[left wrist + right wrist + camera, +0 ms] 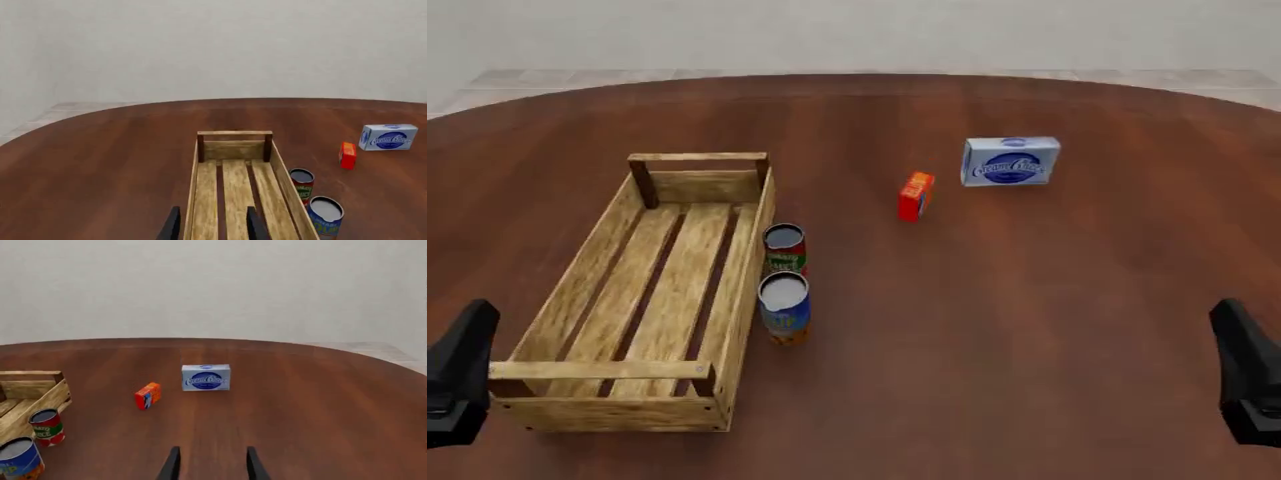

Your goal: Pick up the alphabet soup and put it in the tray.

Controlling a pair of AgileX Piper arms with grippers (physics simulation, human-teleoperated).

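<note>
The alphabet soup [785, 308] is a small can with a blue label and silver top, standing upright just outside the tray's right side; it also shows as the alphabet soup [325, 216] and the alphabet soup [19, 460]. The tray [574, 283] is a long light-wood crate with a slatted bottom and nothing in it, seen lengthwise as the tray [233, 149]. My left gripper [210, 227] is open, well back from the tray's near end. My right gripper [210, 465] is open over bare table, far right of the can.
A can with a red and green label [783, 248] stands right behind the soup, beside the tray. A small orange-red box [916, 196] and a white and blue box [1010, 161] sit farther back on the right. The table's rounded edge [854, 78] runs along the back.
</note>
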